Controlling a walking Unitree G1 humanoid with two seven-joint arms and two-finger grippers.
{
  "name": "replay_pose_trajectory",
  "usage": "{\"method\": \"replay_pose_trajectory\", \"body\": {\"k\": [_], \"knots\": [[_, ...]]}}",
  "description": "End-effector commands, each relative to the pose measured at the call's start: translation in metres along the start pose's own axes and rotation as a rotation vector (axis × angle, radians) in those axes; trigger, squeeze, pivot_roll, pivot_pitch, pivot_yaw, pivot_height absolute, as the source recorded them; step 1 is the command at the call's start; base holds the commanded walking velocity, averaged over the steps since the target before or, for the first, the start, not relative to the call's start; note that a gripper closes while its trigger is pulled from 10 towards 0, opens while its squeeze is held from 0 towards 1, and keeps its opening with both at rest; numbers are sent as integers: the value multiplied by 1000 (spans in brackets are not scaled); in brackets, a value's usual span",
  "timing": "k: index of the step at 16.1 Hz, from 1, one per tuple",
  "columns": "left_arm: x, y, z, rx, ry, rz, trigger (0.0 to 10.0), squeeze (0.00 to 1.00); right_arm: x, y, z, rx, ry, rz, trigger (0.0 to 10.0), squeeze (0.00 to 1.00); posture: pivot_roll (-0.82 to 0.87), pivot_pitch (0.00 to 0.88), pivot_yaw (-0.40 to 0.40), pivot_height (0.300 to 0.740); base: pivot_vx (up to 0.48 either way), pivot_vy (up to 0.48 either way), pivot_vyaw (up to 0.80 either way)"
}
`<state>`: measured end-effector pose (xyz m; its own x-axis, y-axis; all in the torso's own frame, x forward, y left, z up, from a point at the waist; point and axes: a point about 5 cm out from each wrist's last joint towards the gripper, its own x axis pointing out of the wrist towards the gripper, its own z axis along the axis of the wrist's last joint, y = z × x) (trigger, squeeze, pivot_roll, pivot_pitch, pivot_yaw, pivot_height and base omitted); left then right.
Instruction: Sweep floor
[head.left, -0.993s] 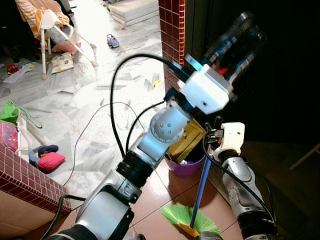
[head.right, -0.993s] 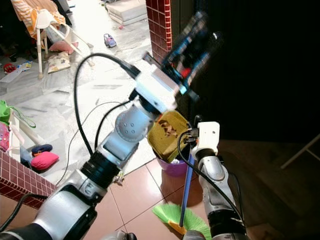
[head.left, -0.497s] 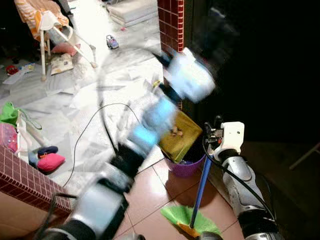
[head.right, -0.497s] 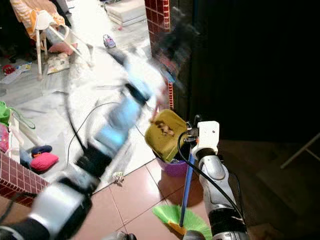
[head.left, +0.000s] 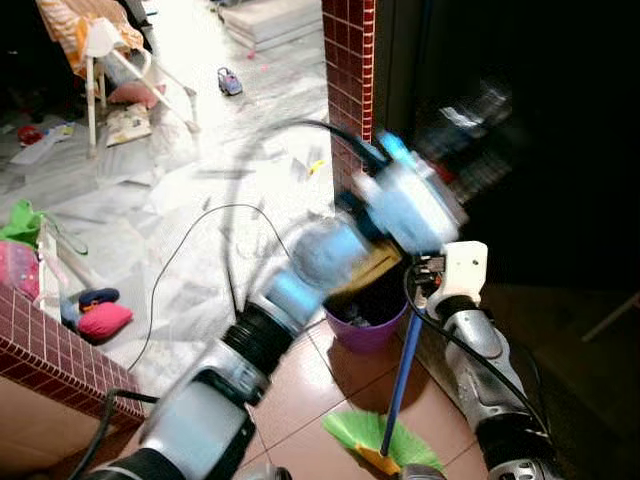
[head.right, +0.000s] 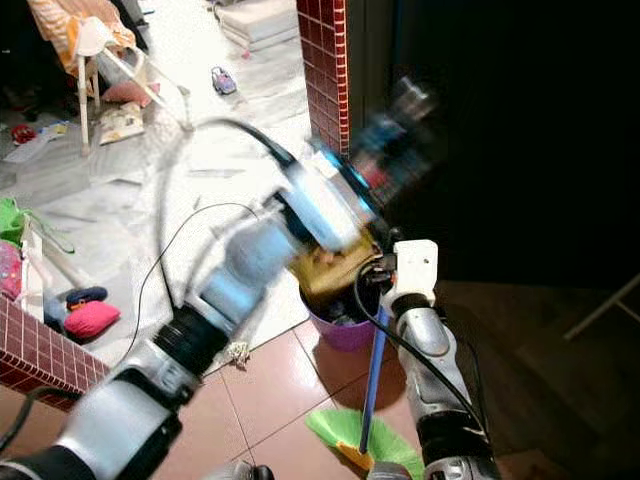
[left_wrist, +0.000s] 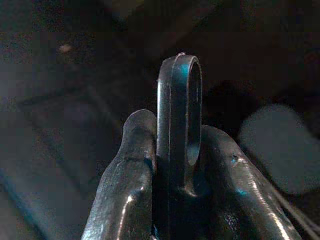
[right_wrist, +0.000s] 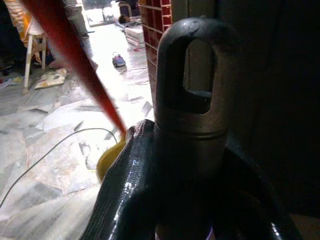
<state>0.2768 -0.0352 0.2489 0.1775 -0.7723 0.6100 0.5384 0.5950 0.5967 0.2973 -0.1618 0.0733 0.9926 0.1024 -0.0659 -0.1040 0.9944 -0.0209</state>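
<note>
My left gripper (head.right: 400, 118), blurred with motion, is raised in front of the dark doorway and shut on the dustpan's handle (left_wrist: 179, 120). The yellow dustpan (head.right: 325, 265) hangs tilted over the purple bin (head.left: 365, 328); brown bits lie in it. My right gripper (right_wrist: 187, 145) is shut on the grey looped top of the broom handle (right_wrist: 187, 75), just right of the bin. The blue broom stick (head.left: 402, 365) runs down to green bristles (head.left: 378, 433) on the brown tile floor. In the right wrist view the dustpan's red handle (right_wrist: 75, 55) crosses above the yellow pan.
A red-tiled pillar (head.left: 348, 60) stands behind the bin, with a dark room to its right. A black cable (head.left: 190, 250) trails over the marble floor. A low red-tiled wall (head.left: 55, 355), toys, a pink cushion (head.left: 103, 320) and a white high chair (head.left: 100, 60) are on the left.
My left arm has swung back and forth quickly with the dustpan, which now sits lower against the bin's mouth. The right arm and broom have stayed put.
</note>
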Motion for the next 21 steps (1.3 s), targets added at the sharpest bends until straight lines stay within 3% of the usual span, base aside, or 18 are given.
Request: {"method": "replay_pose_trajectory", "body": {"k": [1,2,3,4,6,8,9,10,14,16,18,19,20,21], "knots": [[-1,27,0,15,8,156,10000,0,-8,-2,-23,-15,108,-7,10000,0,-217,0,122,740,0,0,0],[1,22,-2,-30,26,112,10000,0,-9,-2,-23,-15,109,-7,10000,0,-215,0,119,740,0,0,0],[-1,5,0,-23,14,-12,10000,0,-9,-2,-24,-18,114,-1,10000,0,-208,0,114,740,0,0,0],[-6,5,-2,-3,25,4,10000,0,-8,0,-24,-22,113,8,10000,0,-218,0,121,740,0,0,0],[-5,21,-4,-4,46,96,10000,0,-6,-2,-24,-21,114,-5,10000,0,-212,0,116,740,0,0,0],[-4,65,0,73,60,336,10000,0,-6,-2,-25,-21,113,-2,10000,0,-210,0,113,740,0,0,0],[-6,79,3,76,53,418,10000,0,-6,-2,-25,-24,112,3,10000,0,-210,0,113,740,0,0,0],[-8,108,13,111,34,559,10000,0,-6,-2,-24,-26,109,5,10000,0,-197,0,104,740,0,0,0],[-14,179,54,242,-62,804,10000,0,-2,3,-23,-31,99,24,10000,0,-171,0,87,740,0,0,0],[-18,195,66,289,-75,854,10000,0,-1,5,-23,-31,97,30,10000,0,-162,0,82,740,0,0,0],[-30,204,65,352,3,897,10000,0,0,6,-22,-30,92,36,10000,0,-150,0,76,740,0,0,0],[-48,201,54,378,96,907,10000,0,0,7,-22,-29,93,40,10000,0,-142,0,74,740,0,0,0],[-51,199,52,376,114,909,10000,0,0,7,-22,-29,93,41,10000,0,-141,0,73,740,0,0,0],[-69,190,40,406,220,904,10000,0,0,7,-23,-29,94,42,10000,0,-136,0,72,740,0,0,0]]}}
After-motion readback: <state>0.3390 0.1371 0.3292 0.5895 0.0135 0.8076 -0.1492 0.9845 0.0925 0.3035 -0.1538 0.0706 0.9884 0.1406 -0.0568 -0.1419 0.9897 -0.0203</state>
